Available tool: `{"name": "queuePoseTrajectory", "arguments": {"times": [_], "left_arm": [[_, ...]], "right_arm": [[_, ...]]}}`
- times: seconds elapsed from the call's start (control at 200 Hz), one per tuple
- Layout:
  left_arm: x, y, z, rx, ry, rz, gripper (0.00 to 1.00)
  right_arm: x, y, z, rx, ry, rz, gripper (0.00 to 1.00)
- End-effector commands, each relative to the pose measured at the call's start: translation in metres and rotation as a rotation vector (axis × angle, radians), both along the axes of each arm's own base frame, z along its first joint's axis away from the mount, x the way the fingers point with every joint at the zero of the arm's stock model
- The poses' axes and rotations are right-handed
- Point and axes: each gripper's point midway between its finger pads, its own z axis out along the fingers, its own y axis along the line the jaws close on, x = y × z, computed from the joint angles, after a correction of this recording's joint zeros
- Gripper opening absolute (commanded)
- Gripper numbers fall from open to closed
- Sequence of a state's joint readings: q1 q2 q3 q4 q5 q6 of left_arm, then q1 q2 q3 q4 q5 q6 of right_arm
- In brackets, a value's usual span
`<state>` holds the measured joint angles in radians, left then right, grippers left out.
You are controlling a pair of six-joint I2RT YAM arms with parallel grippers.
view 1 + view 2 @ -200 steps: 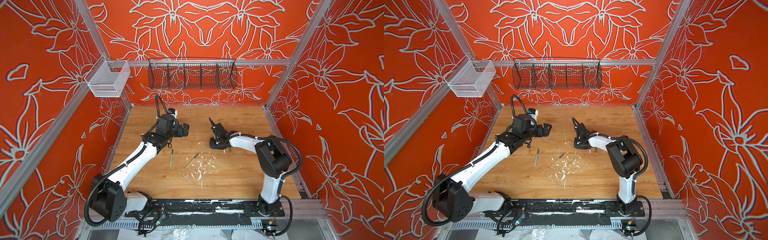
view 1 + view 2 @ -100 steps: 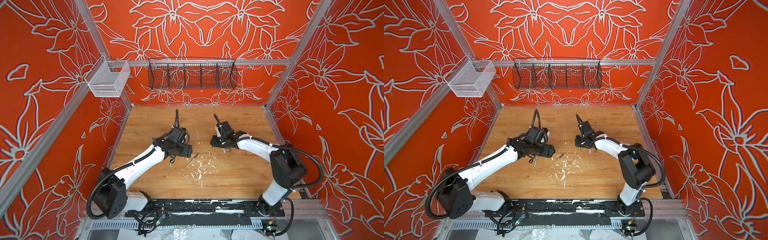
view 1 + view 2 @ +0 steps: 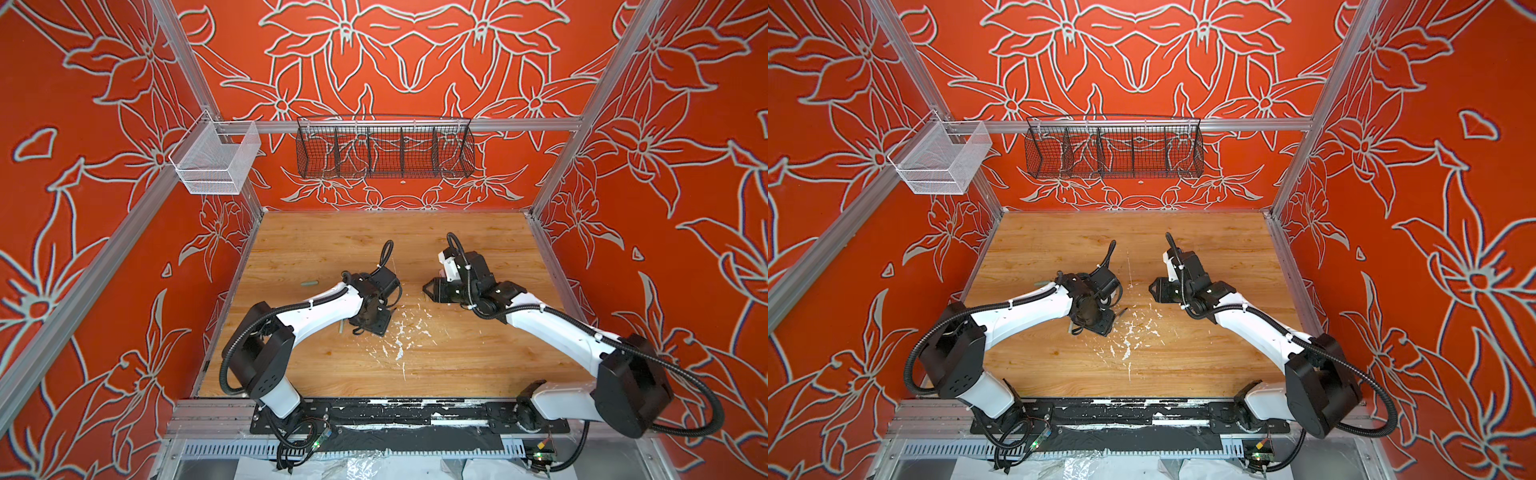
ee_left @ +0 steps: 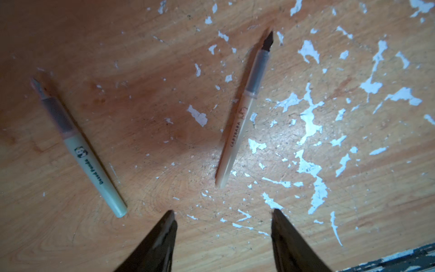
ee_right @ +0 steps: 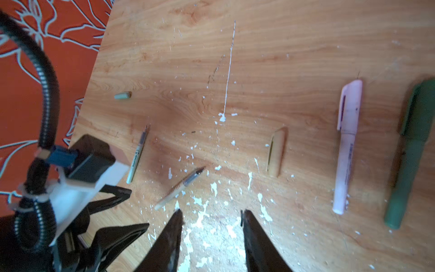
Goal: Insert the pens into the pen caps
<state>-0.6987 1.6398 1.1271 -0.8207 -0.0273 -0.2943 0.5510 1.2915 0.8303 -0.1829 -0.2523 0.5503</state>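
Over the worktop (image 4: 117,35), the left gripper (image 4: 222,214) and right gripper (image 5: 210,213) have their fingers partly open and empty. The tan pen (image 4: 242,113) lies flat just ahead of the left one, the tan cap (image 5: 276,153) ahead of the right. Expect light, rigid, slippery plastic that rolls: grip the pen mid-barrel, clear of the tip.

bright even daylight in both top views; wrist views soft, blurred, dim at the corners.

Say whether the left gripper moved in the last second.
Yes. In a top view, the left gripper moved away from the black wire basket, toward the white paint flecks.
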Motion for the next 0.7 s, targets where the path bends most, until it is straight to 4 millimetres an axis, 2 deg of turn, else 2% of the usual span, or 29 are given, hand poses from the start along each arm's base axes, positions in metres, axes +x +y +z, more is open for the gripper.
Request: {"name": "queuePoseTrajectory", "arguments": {"times": [0.0,0.065,0.195,0.485,0.696], "left_arm": [[-0.008,0.001,-0.002,0.057,0.042,-0.034,0.58],[-0.008,-0.001,-0.002,0.059,0.044,-0.045,0.55],[-0.006,-0.006,-0.002,0.044,0.045,-0.055,0.50],[-0.007,-0.012,-0.012,0.035,0.077,-0.072,0.41],[0.003,-0.010,-0.023,0.078,0.053,-0.070,0.35]], "right_arm": [[-0.001,-0.003,0.025,0.074,-0.091,-0.021,0.42],[-0.005,-0.010,0.028,0.076,-0.112,-0.039,0.39],[-0.012,-0.010,0.034,0.074,-0.114,-0.011,0.36],[-0.016,-0.014,0.027,0.046,-0.098,-0.001,0.34],[-0.019,-0.015,0.027,0.038,-0.103,0.007,0.34]]}}
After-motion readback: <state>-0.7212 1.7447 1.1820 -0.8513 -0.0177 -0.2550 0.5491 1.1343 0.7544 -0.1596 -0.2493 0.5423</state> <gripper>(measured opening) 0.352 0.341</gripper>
